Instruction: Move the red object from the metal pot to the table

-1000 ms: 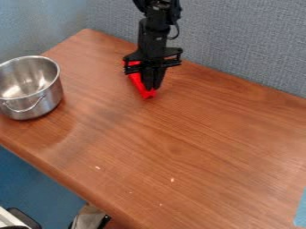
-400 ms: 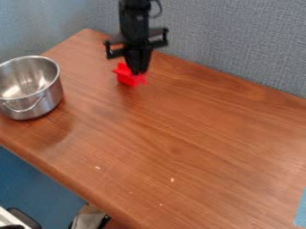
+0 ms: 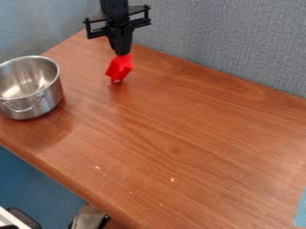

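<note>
Camera view change: hand (image 3: pixel 118 55) and red object (image 3: pixel 118 68) shifted toward upper left, nearer the metal pot (image 3: pixel 28 85).
Hand: points down, clamped on red object.
Red object: above tabletop (image 3: pixel 180 134).

- Grey-blue textured wall (image 3: pixel 227 36), behind and to the right of the fingers.
- Dark floor with an unclear pale object (image 3: pixel 86 218), far below the fingers.

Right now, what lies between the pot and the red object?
Only bare table shows between the pot and the red object, seen in the one camera view.
</note>
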Available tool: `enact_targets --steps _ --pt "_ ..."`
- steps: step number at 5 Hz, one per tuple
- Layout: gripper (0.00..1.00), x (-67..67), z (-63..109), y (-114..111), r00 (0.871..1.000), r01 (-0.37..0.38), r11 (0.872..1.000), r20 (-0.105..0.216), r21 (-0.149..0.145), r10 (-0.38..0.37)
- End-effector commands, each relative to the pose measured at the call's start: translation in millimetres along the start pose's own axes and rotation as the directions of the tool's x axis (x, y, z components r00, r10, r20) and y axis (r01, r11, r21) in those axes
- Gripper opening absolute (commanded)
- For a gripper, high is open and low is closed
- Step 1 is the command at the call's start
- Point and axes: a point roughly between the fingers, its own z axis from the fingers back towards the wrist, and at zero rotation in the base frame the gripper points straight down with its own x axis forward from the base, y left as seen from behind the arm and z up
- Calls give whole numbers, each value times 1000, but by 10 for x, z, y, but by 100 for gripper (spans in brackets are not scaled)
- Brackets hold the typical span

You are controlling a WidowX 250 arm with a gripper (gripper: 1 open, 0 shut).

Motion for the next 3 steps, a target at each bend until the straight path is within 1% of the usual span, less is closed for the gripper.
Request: enact_targets --steps 1,2,3 --pt "0 163 -30 0 999 -5 1000 54 -5 6" --pt "0 108 69 -18 998 36 999 57 -6 -36" --pt "100 212 14 -46 997 43 999 68 2 -43"
